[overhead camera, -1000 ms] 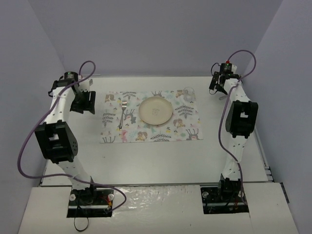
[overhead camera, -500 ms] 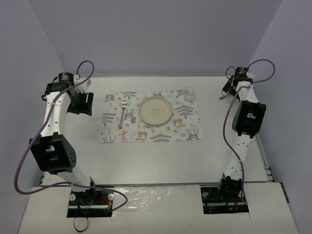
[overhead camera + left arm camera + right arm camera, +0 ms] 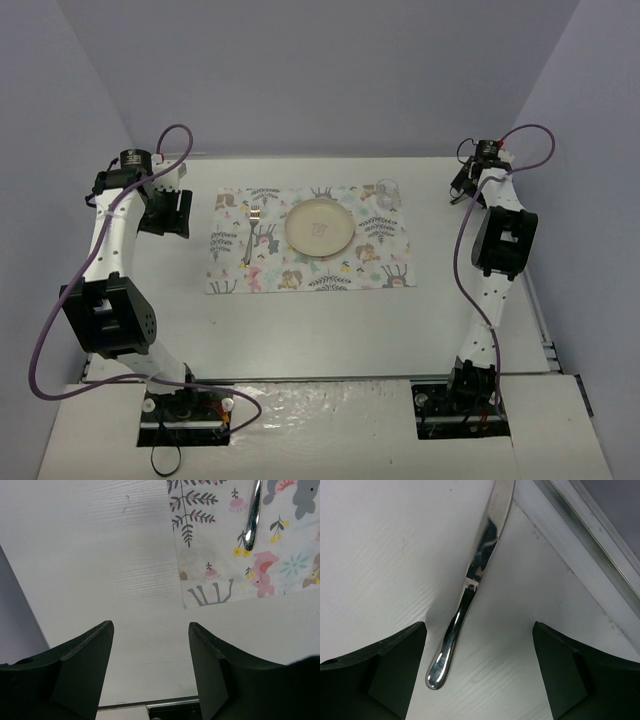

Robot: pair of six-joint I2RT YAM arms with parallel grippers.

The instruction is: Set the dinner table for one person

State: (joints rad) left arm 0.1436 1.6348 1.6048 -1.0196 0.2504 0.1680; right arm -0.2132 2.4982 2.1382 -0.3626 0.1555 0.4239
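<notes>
The top camera looks down from behind me over the whole table (image 3: 320, 310). My left wrist camera sits close over the cloth (image 3: 225, 555) corner and fork (image 3: 252, 515), both also seen from above; my right, close over a knife (image 3: 470, 590).

Off-white counter (image 3: 330, 320) carrying a printed cloth mat (image 3: 300, 275) at its centre and a metal knife (image 3: 470, 580) by its far right edge.

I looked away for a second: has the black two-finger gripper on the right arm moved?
Yes. The black right gripper shifted right, farther from the white animal-printed cloth.
</notes>
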